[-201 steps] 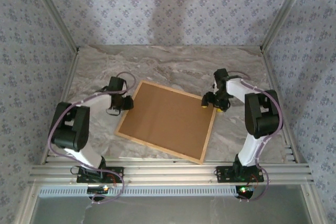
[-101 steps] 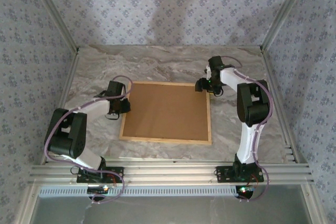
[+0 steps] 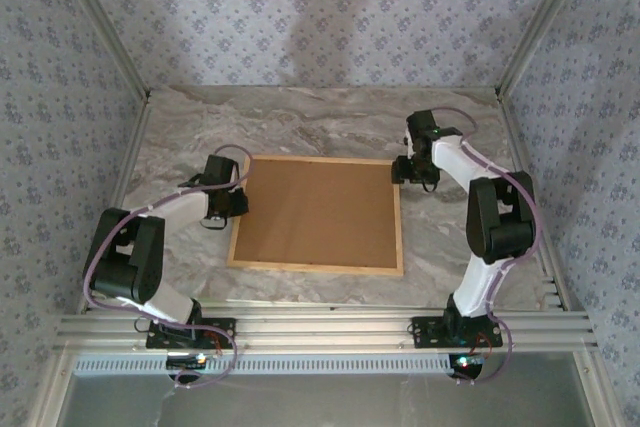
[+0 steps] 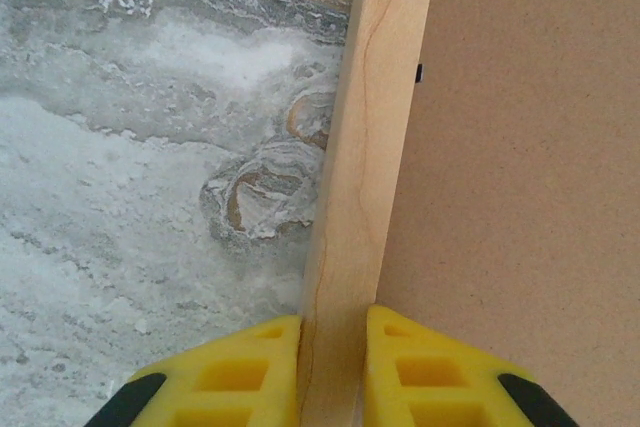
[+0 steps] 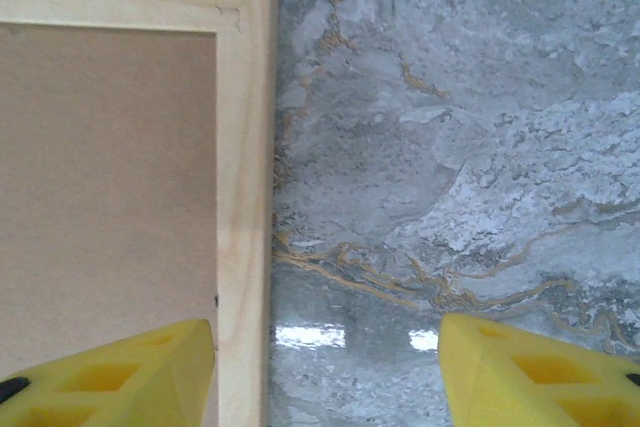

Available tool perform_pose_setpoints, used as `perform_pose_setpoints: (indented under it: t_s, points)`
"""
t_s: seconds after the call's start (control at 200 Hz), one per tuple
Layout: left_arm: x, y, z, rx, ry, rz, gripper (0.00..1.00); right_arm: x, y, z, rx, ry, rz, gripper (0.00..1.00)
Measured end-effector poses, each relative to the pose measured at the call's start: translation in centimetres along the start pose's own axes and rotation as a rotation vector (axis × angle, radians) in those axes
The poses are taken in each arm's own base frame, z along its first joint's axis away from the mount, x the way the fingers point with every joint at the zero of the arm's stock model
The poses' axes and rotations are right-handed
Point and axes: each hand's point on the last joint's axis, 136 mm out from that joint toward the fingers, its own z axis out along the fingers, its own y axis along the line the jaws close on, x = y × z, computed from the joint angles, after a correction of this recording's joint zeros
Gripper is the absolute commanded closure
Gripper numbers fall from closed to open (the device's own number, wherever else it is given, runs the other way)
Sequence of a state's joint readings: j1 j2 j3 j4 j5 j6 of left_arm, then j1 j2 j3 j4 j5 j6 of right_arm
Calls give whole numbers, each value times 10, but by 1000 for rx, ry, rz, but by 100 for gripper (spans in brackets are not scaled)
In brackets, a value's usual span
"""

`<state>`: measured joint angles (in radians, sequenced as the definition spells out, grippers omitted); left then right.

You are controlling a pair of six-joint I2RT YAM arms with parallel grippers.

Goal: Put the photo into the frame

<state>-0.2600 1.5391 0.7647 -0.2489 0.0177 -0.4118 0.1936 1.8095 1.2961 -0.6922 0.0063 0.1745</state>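
Change: right gripper (image 3: 405, 172) has drawn back from the far right corner of the frame (image 3: 316, 267); frame squared up and now at rest.
Left gripper (image 4: 332, 322): closed on the frame's left rail, wood pinched between its fingers.
Right gripper: spread wide, empty; right rail just inside its left finger.
Frame: flat, back upward, between both grippers, backing board (image 3: 318, 212) seated.
Progress: judged nearly complete; whether the photo lies beneath cannot be told.

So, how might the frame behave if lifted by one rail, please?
Probably stiff: the frame has straight wooden rails. Likely light, as it looks thin. Gripped by the left gripper at one rail alone, it may tilt.
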Motion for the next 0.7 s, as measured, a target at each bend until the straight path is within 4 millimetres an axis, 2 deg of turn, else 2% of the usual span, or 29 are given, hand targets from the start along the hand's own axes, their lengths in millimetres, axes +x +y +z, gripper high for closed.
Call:
perform_pose_setpoints:
  t_s: [0.285, 0.7]
  points:
    - [0, 0, 0, 2, 0, 2, 80, 12, 6, 23, 29, 64, -31, 42]
    - [0, 0, 0, 6, 2, 0, 80, 17, 16, 30, 25, 81, -59, 45]
